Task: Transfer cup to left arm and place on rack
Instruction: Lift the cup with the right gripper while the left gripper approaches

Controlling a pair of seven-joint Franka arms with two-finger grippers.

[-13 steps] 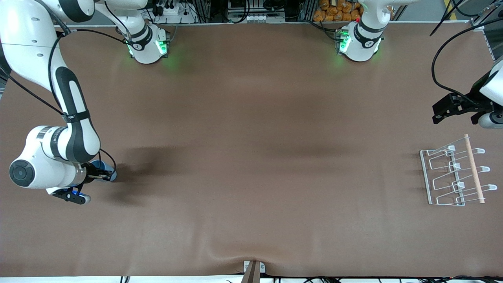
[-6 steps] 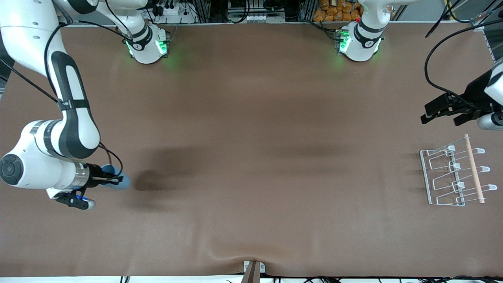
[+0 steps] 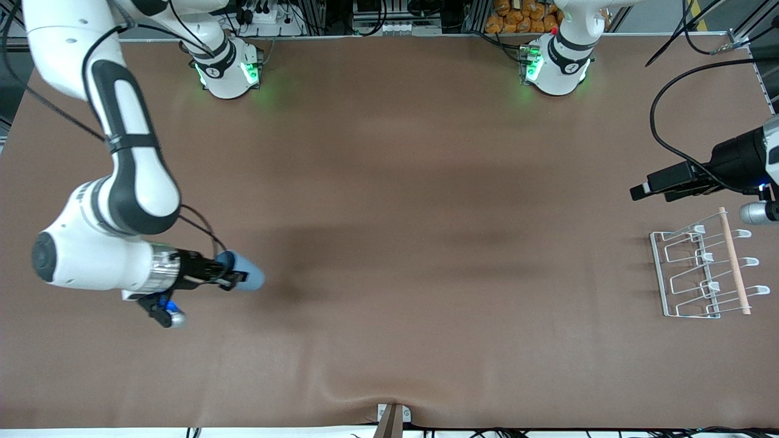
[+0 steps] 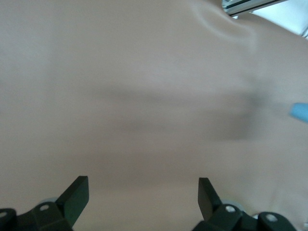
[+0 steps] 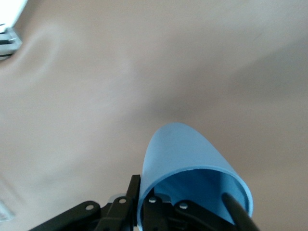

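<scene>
Right gripper (image 3: 234,278): pinched on the rim of the light-blue cup (image 3: 246,278), one finger inside the mouth and one outside the wall, as the right wrist view shows (image 5: 192,192). The cup is carried lying sideways in the air, its closed base pointing away from the wrist toward the middle of the brown table (image 3: 389,182), its mouth against the gripper. It hangs over the table at the right arm's end. A dark shadow lies on the cover just past the cup's base.

Left gripper (image 3: 639,191): fingers spread wide with nothing between them; in the left wrist view both black fingertips (image 4: 77,192) stand well apart over bare table cover. It is in the air over the left arm's end of the table, pointing toward the middle. The cup shows small at the edge of that view (image 4: 299,111), well apart from this gripper.

White wire rack (image 3: 700,267): stands on the table near the left gripper, nearer to the front camera than the spot under it. Its looped prongs are unoccupied; a light wooden rod (image 3: 734,260) runs along one side. The cup and the rack are well apart, at separate ends of the table.
</scene>
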